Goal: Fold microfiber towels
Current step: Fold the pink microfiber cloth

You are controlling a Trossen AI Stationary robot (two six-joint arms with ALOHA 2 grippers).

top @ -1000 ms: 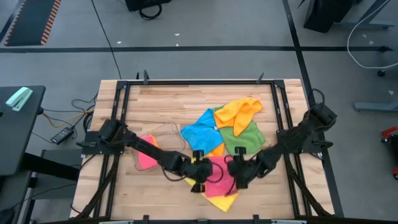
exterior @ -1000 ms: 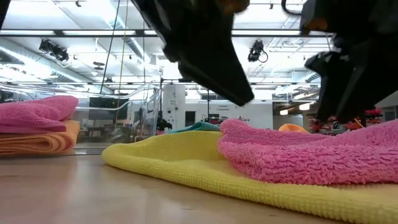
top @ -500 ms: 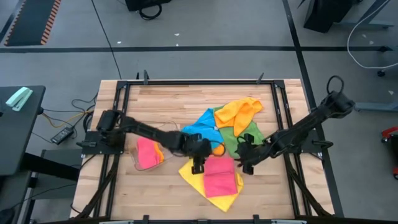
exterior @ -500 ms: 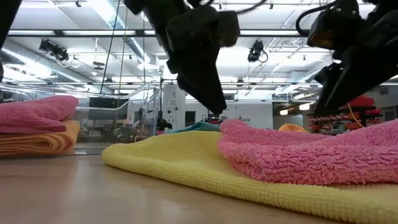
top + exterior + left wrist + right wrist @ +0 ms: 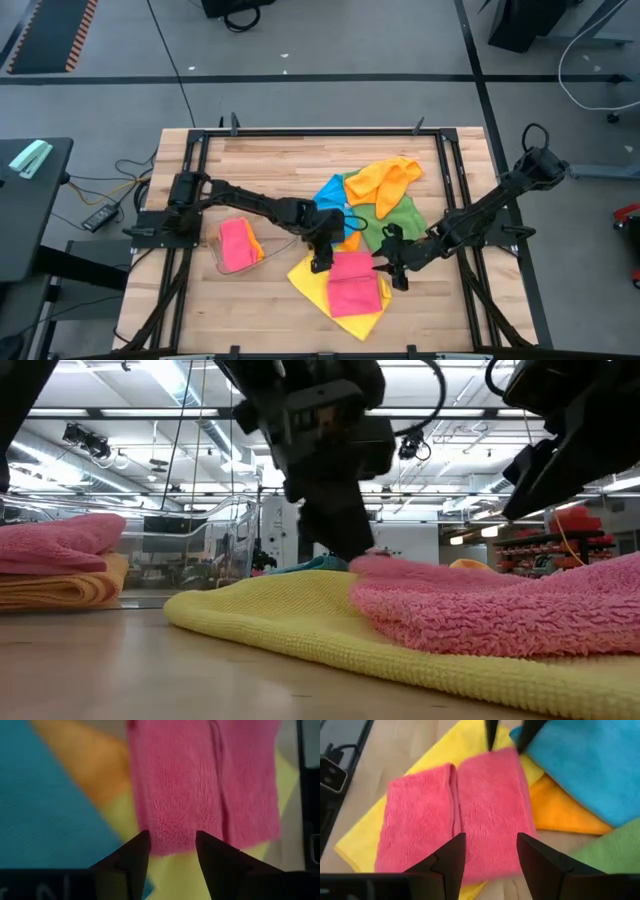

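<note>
On the left side of the wooden slatted table (image 5: 260, 160), you have a folded pink microfiber towel (image 5: 235, 245) lying on a folded orange one (image 5: 254, 243), both inside the clear plastic tray (image 5: 268, 208); from table height they show as a neat pink-over-orange stack (image 5: 60, 565).

Moving toward the middle, your left gripper (image 5: 320, 262) reaches in from the left rail and sits at the far-left corner of the folded pink fluffy towel (image 5: 354, 284). Its wrist camera shows its two dark fingers (image 5: 132, 857) spread apart, with the towel's edge (image 5: 200, 785) lying in the gap between them and nothing pinched. In the low view the gripper (image 5: 340, 540) hangs just at the left end of the pink pile (image 5: 500, 610).

That pink towel lies folded in two halves with a crease down the middle (image 5: 455, 820), on top of a flat yellow microfiber cloth (image 5: 345, 318) near the table's front edge. Behind it you see a blue cloth (image 5: 325, 205), an orange strip (image 5: 565, 810) showing from under it, a green cloth (image 5: 400, 220), and a crumpled orange towel (image 5: 385, 180) on top.

On the right, your right gripper (image 5: 392, 272) hovers just beside the pink towel's right edge. Its fingers (image 5: 452, 855) are about half open and empty, above the cloth rather than touching it.
</note>
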